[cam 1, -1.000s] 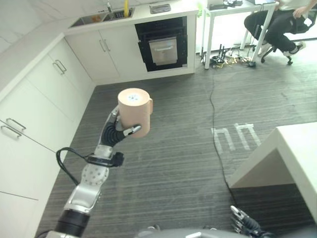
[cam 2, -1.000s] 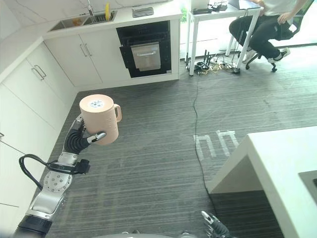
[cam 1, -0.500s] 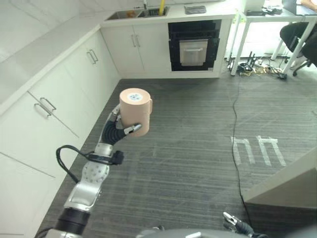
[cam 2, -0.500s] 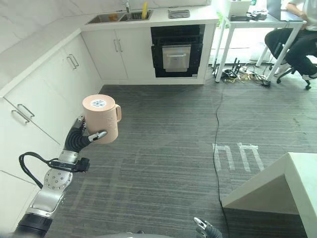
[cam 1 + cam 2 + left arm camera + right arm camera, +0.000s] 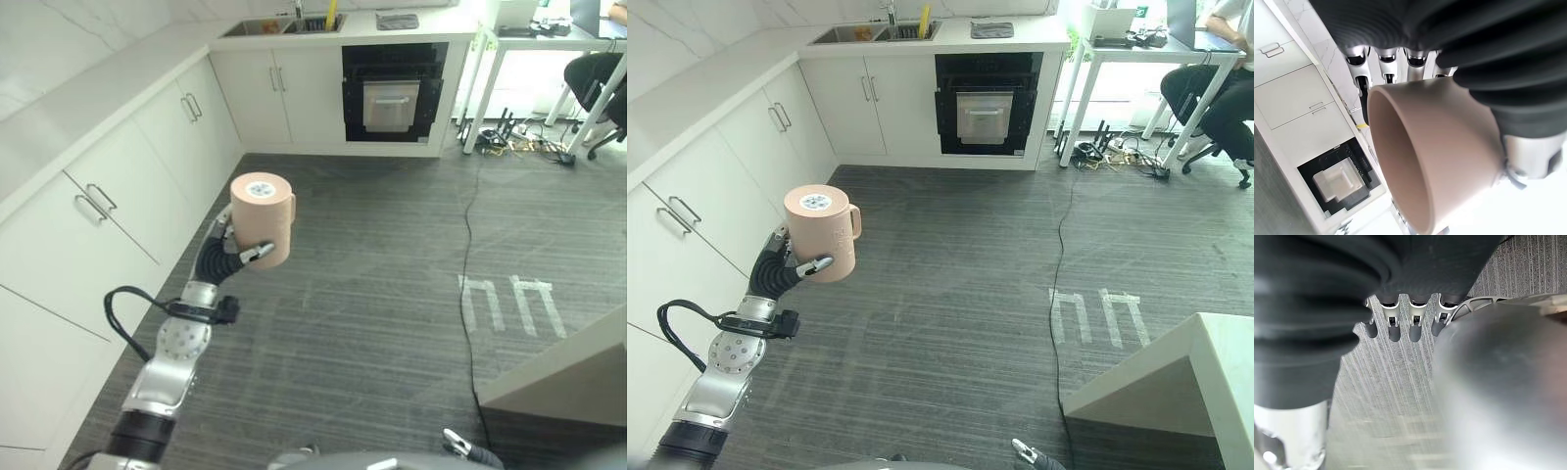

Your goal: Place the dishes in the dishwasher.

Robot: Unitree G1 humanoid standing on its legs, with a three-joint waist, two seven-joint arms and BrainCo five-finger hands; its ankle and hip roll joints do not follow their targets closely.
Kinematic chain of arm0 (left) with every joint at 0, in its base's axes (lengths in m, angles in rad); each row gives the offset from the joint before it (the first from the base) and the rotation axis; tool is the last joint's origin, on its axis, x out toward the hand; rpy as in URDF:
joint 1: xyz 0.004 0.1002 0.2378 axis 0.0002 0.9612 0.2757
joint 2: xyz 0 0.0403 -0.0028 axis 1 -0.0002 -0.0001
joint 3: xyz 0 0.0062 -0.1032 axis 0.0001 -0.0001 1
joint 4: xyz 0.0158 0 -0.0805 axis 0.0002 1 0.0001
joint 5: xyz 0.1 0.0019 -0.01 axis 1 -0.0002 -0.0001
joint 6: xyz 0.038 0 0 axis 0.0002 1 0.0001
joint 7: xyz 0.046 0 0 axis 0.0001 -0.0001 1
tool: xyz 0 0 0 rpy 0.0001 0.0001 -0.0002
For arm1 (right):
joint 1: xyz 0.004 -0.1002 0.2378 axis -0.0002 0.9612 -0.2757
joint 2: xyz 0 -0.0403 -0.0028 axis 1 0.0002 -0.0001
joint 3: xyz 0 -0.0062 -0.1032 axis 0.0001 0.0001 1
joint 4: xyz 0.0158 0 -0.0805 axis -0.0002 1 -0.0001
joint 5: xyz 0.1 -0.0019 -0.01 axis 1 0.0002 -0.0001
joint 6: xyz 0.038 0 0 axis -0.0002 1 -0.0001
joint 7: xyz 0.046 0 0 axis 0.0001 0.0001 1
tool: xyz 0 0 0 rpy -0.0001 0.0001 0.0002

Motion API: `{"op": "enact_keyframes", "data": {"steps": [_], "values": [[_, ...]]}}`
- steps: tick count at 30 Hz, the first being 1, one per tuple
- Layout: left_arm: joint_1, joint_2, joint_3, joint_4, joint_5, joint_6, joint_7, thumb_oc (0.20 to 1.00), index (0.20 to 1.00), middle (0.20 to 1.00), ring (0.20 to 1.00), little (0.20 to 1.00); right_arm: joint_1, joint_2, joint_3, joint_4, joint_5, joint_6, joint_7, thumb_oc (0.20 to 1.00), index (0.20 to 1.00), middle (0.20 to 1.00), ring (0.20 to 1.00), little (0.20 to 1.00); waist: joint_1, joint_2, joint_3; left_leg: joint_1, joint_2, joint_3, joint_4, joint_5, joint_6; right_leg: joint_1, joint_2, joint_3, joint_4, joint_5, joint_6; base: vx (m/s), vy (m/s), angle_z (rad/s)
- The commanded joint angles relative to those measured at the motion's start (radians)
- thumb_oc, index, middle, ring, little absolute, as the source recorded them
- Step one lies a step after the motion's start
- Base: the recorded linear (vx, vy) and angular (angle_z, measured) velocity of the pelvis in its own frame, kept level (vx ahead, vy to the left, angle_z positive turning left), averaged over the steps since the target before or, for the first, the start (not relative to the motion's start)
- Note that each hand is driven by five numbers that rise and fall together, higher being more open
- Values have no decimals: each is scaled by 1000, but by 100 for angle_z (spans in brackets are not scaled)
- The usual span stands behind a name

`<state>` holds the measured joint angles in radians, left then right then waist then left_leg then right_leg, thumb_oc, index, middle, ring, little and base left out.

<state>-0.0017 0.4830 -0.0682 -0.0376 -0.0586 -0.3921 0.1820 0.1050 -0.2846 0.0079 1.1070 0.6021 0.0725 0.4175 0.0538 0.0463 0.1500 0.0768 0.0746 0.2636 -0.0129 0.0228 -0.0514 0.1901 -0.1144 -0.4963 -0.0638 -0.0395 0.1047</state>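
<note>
Cup (image 5: 262, 219) in left hand (image 5: 223, 257), above open floor (image 5: 392, 255)

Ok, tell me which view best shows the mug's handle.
The right eye view: the pink mug, held upside down in the left hand, shows its handle side-on. The left eye view shows just the handle's edge; the left wrist view shows the mug's open mouth and wall.

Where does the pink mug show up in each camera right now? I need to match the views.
Left eye view: pink mug left of centre, upside down, held up over the floor by the left robot hand.
Right eye view: mug further left, handle facing the oven side.
Left wrist view: mug close up, open mouth showing.
Right wrist view: only the right robot hand over grey floor.
Shared landmark: the black oven.
</note>
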Motion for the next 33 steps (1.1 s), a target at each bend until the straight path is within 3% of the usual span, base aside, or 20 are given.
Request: {"op": "enact_keyframes", "data": {"steps": [1,7,8,13,16,17,18,19,21,22,23,24,25,26,28,30,31,32,33], "values": [[-54,4,61,-36,10,-97,57,200,200,200,200,200,-43,-4,15,-57,-32,-28,7,1000,1000,1000,1000,1000,-46,-40,35,10,-21,59,119,-98,8,-55,-1,148,44,52,-2,15,69,33],[-114,15,42,-29,11,-54,59,200,200,200,200,200,-29,23,51,8,-31,-87,2,1000,1000,1000,1000,1000,-70,-32,1,83,-21,40,-5,-72,-11,-24,27,160,27,24,-6,38,0,7],[-115,18,44,-31,9,-50,60,200,200,200,200,200,-27,24,50,7,-37,-92,2,1000,1000,1000,1000,1000,-71,-33,4,73,-20,55,3,-55,-6,-34,27,150,32,36,-14,-35,-103,18],[-107,26,50,-38,13,-45,53,200,200,200,200,200,-28,6,37,4,-49,-91,6,1000,1000,1000,1000,1000,-72,-44,4,60,-16,44,63,-74,-9,-25,42,175,38,25,-28,5,-117,6],[-106,32,51,-30,43,-44,51,200,200,200,200,200,-30,-1,33,-5,-102,-85,-51,1000,1000,1000,1000,1000,-69,-55,9,28,-44,25,162,-127,11,-34,43,193,56,15,-39,7,-150,0],[-105,39,50,-31,49,-41,48,200,200,200,200,200,-34,-4,36,-6,-144,-81,-90,1000,1000,1000,1000,1000,-59,-63,25,-54,-49,13,351,-105,3,-28,39,201,62,11,-58,24,-172,4],[-104,40,50,-30,49,-44,49,200,200,200,200,200,-38,-4,41,-8,-151,-84,-96,1000,1000,1000,1000,1000,-55,-63,31,-86,-44,3,404,-90,-3,-24,41,204,61,10,-63,76,-149,7],[-97,47,59,-34,45,-50,41,200,200,200,200,200,-49,-8,51,-8,-160,-96,-107,1000,1000,1000,1000,1000,-37,-58,50,-165,-30,-33,472,-24,-27,-10,51,220,57,10,-71,111,-29,5],[-93,49,67,-35,43,-53,35,200,200,200,200,200,-55,-10,52,-1,-156,-102,-103,1000,1000,1000,1000,1000,-30,-55,56,-180,-23,-40,460,-5,-33,-5,56,226,57,9,-71,155,64,-20],[-72,56,86,-50,34,-52,27,200,200,200,200,200,-76,-15,56,6,-163,-94,-97,1000,1000,1000,1000,1000,-15,-39,61,-171,11,-41,327,48,-43,2,66,233,65,-5,-68,350,263,-23],[-56,51,98,-65,34,-45,21,200,200,200,200,200,-84,-15,61,2,-166,-82,-97,1000,1000,1000,1000,1000,-5,-22,63,-173,82,-46,180,146,-71,20,75,229,63,-18,-68,442,285,-27],[-55,49,99,-68,35,-43,19,200,200,200,200,200,-84,-16,63,0,-165,-80,-99,1000,1000,1000,1000,1000,-3,-25,62,-167,91,-56,156,147,-86,32,70,236,62,-31,-65,415,278,-36],[-59,39,103,-68,37,-42,16,200,200,200,200,200,-84,-16,67,-2,-155,-77,-109,1000,1000,1000,1000,1000,-1,-26,68,-173,131,-47,97,187,-98,45,56,226,66,-40,-65,395,394,-42],[-78,28,103,-46,41,-53,18,200,200,200,200,200,-82,-18,71,-5,-119,-64,-130,1000,1000,1000,1000,1000,-13,-24,59,-149,152,12,49,164,-102,47,23,183,102,-67,-56,388,488,-31],[-86,26,101,-41,53,-53,17,200,200,200,200,200,-82,-17,74,-3,-97,-59,-147,1000,1000,1000,1000,1000,-19,-23,52,-126,143,40,31,142,-92,44,6,172,134,-82,-47,314,379,-14],[-110,39,96,-48,74,-40,-5,200,200,200,200,200,-52,9,50,-12,-71,-57,-170,1000,1000,1000,1000,1000,-3,-30,28,-103,63,-20,22,78,-50,73,-24,183,226,-142,-28,552,457,2],[-135,56,85,-37,68,-38,-32,200,200,200,200,200,-34,39,30,-38,-33,-73,-205,1000,1000,1000,1000,1000,-4,-33,17,-88,5,-31,4,61,9,41,-44,190,354,-69,9,560,547,31],[-154,69,70,-26,78,-41,-48,200,200,200,200,200,-16,64,12,-86,17,-76,-225,1000,1000,1000,1000,1000,-11,-45,10,-69,-57,-43,-12,32,64,3,-71,215,525,44,56,410,509,82],[-161,74,62,-21,88,-41,-42,200,200,200,200,200,-4,78,5,-125,29,-78,-240,1000,1000,1000,1000,1000,-20,-44,11,-52,-87,-53,-23,13,95,-45,-78,236,647,95,75,356,449,106]]}}
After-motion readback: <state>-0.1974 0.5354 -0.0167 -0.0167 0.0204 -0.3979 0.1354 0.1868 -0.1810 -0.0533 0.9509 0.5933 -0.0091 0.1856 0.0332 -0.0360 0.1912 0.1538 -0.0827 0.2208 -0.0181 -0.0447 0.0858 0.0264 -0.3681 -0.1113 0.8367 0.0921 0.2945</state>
